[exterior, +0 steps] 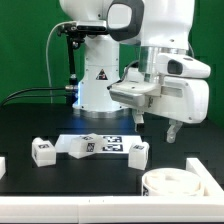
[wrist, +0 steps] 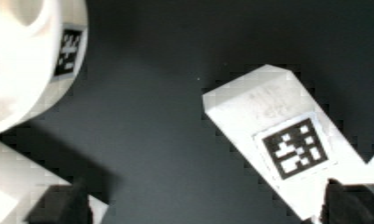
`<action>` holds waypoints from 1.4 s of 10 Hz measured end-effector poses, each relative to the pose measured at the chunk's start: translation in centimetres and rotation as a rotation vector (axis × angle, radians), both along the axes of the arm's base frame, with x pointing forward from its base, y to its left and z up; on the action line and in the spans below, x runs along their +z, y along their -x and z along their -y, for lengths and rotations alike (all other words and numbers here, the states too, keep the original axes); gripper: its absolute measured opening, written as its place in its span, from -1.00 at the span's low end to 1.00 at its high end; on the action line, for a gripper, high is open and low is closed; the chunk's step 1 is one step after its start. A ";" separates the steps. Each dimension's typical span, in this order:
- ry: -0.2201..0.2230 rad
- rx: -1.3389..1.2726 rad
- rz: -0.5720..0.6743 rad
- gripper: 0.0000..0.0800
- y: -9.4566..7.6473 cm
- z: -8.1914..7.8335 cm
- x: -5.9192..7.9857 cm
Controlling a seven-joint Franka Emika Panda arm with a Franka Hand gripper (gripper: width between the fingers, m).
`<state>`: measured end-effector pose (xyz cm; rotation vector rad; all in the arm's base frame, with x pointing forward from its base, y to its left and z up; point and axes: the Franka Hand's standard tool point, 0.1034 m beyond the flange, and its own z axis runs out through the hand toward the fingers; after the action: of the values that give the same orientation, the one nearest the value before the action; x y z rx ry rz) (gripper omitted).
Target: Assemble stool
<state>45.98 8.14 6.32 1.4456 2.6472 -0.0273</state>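
Observation:
The round white seat (exterior: pixel 176 183) lies on the black table at the front of the exterior view's right. It also shows in the wrist view (wrist: pixel 20 70) with a tag on its rim. One tagged white leg (exterior: pixel 137 152) lies beside the marker board, and it shows in the wrist view (wrist: pixel 278 122). Another leg (exterior: pixel 42 151) lies at the exterior view's left. My gripper (exterior: pixel 156 124) hangs open and empty above the table, over the gap between seat and leg. In the wrist view the gripper (wrist: pixel 210 205) has dark fingertips (wrist: pixel 59 205) wide apart, with bare table and part of the tagged white leg between them.
The marker board (exterior: pixel 98 144) lies flat in the middle of the table. White raised edging (exterior: pixel 203 166) runs along the exterior view's right, behind the seat. A white part (wrist: pixel 13 168) shows near one fingertip; I cannot tell what it is. The robot base (exterior: pixel 95 80) stands at the back.

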 end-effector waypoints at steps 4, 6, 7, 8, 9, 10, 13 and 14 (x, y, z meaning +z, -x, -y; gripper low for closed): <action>-0.039 -0.330 0.023 0.62 0.0 0.2 -0.3; -0.080 -0.699 0.050 0.62 -0.2 0.4 -0.1; -0.094 -0.859 0.059 0.62 0.1 -0.3 -0.2; -0.094 -0.914 0.052 0.62 0.2 -0.3 -0.3; -0.106 -0.980 0.049 0.62 0.2 -0.4 -0.3; -0.115 -1.044 0.048 0.62 0.2 -0.5 -0.3; -0.135 -1.225 0.041 0.62 0.1 -0.6 -0.3; -0.132 -1.374 0.037 0.62 -0.3 -0.2 -0.2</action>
<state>46.24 8.37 6.14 2.8633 1.1473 0.0456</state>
